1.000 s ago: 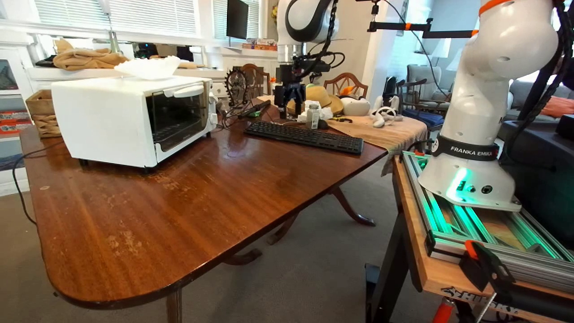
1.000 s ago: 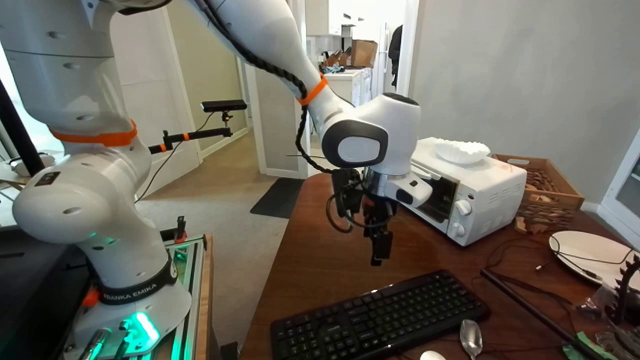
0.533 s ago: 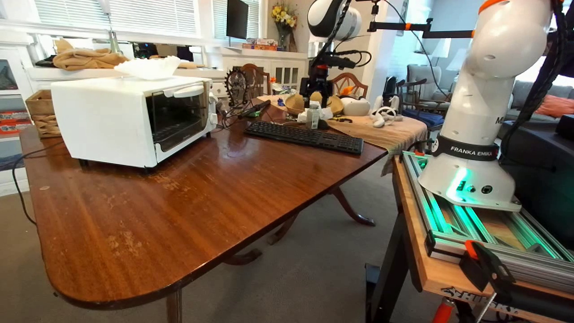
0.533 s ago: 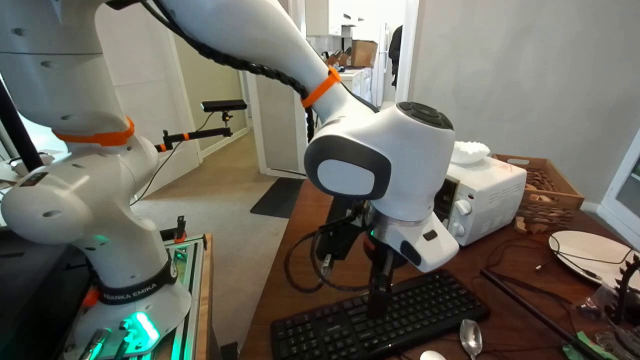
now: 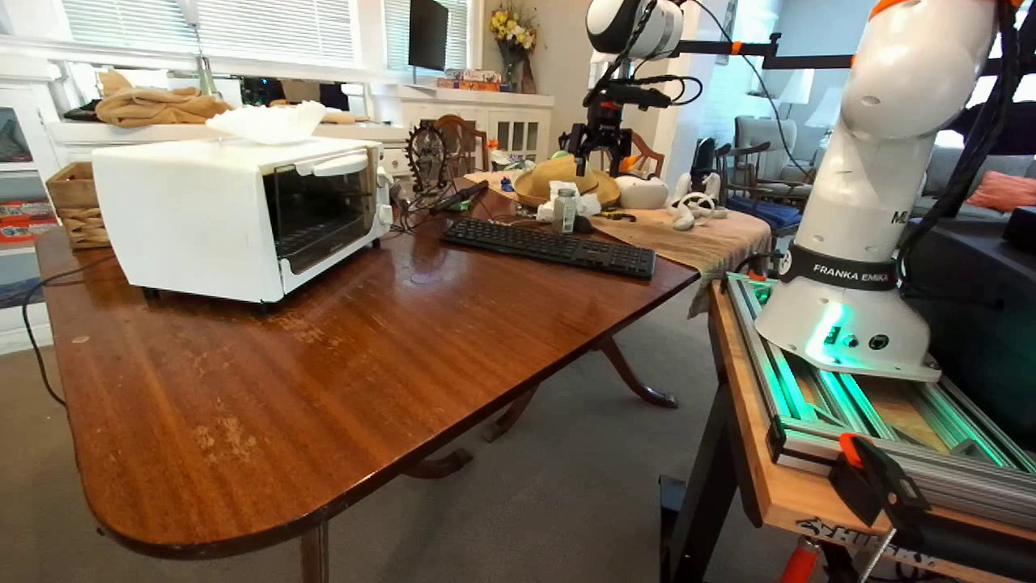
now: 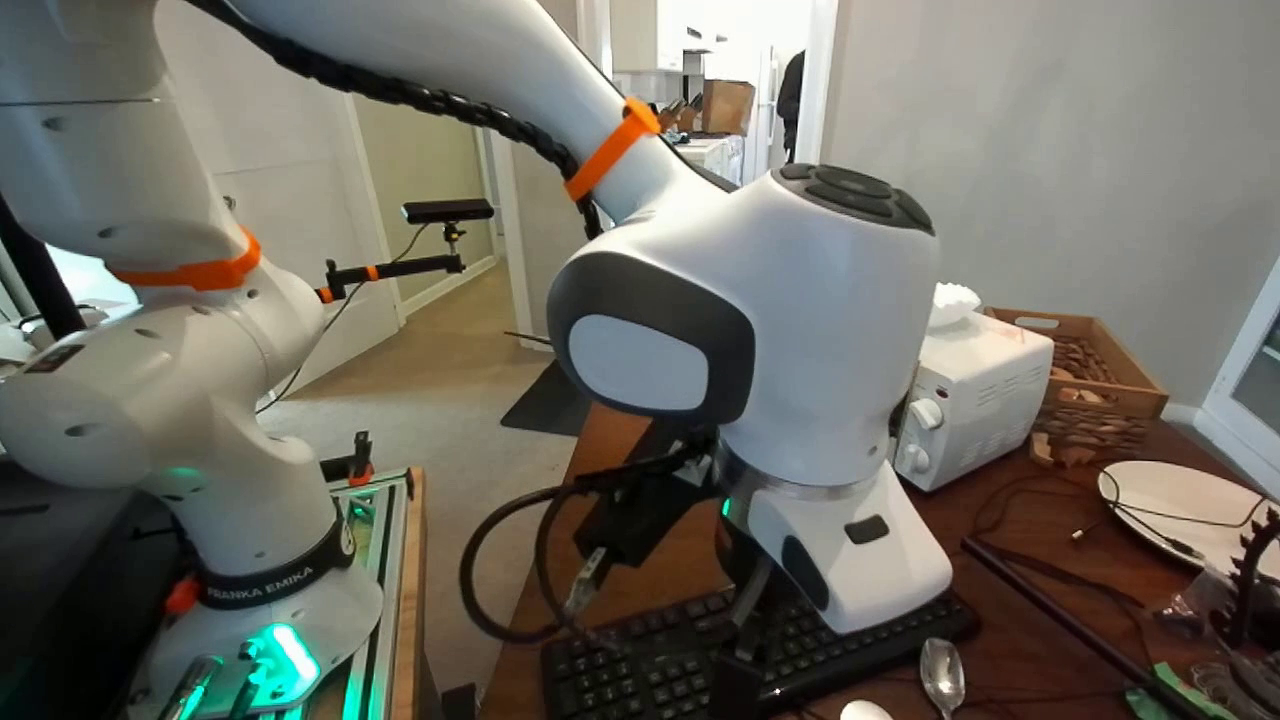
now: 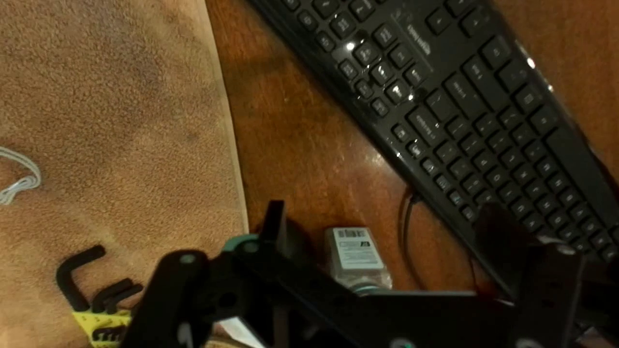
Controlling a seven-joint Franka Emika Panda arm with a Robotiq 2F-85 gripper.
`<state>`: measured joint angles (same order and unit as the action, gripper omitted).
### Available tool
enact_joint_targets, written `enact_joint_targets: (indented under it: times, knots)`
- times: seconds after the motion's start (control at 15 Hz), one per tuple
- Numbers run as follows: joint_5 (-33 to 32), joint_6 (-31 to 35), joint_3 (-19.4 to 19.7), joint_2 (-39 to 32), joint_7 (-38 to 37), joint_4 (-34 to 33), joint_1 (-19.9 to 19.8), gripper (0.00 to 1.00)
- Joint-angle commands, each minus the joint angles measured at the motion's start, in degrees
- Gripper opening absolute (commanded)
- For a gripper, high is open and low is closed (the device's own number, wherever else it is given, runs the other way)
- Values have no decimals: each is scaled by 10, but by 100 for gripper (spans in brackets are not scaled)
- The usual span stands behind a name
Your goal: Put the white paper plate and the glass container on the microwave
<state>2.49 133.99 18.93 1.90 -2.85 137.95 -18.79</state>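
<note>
End effector [image 5: 599, 168], pointing down, fingers [image 7: 273, 223] spread wide

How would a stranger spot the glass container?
On the wooden table with the white microwave, find the black keyboard. Between it and the tan cloth stands the glass container. Unlike its neighbours, it is a see-through, upright bottle with a white label.

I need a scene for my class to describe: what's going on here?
A Franka arm extends over a wooden table, handling nothing: its gripper hangs open above the table near the black keyboard. The glass jar stands upright on the table, not yet on the white toaster oven, presumably the task's microwave. On that oven sits a white ruffled dish, perhaps the paper plate; a flat white plate lies on the table.
</note>
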Motion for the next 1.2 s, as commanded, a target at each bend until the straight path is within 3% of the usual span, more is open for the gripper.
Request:
enact_joint_targets:
  times: [0.0,0.6,0.87,1.13]
  knots:
    - [-36,59,3,-34,-48,-10,-7,100]
    - [-177,111,13,-127,-89,-77,7,100]
    - [-177,150,7,-162,-106,-95,25,100]
    - [-168,191,0,-143,-114,-60,54,100]
